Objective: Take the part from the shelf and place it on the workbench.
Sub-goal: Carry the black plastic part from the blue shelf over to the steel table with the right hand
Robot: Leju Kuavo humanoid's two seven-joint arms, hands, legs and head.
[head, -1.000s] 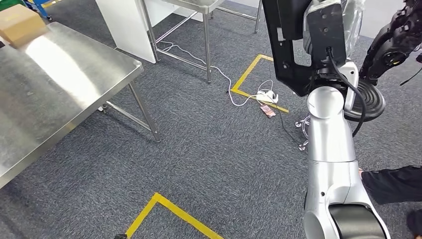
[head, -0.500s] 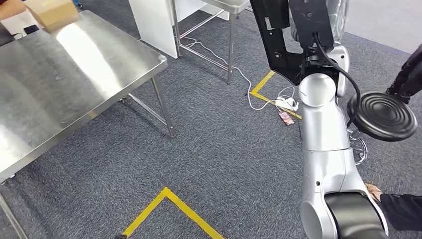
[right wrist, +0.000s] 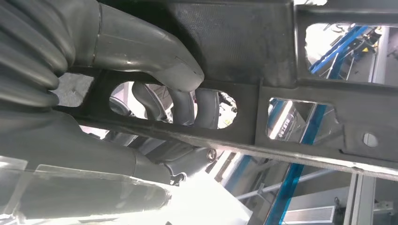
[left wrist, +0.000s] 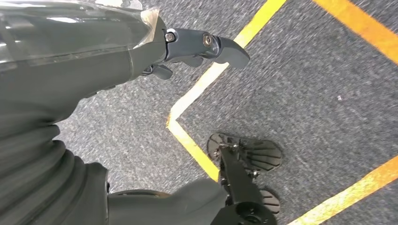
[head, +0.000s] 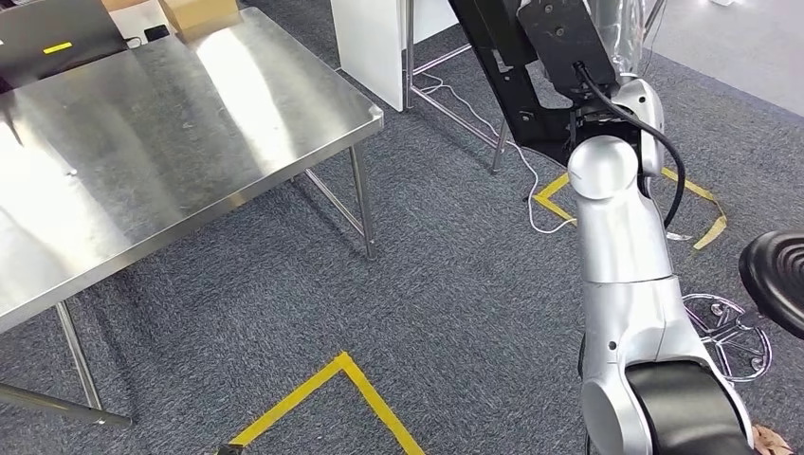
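Right hand (right wrist: 155, 79) raised at 1 o'clock, thumb and fingers wrapped around black part (head: 512, 90). Workbench (head: 142, 142) at 10 o'clock. Left hand (left wrist: 187, 47) hanging, fingers apart, empty.

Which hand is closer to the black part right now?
Right. The right hand grips the black part, fingers through its cutout. The left hand hangs low over the carpet, holding nothing.
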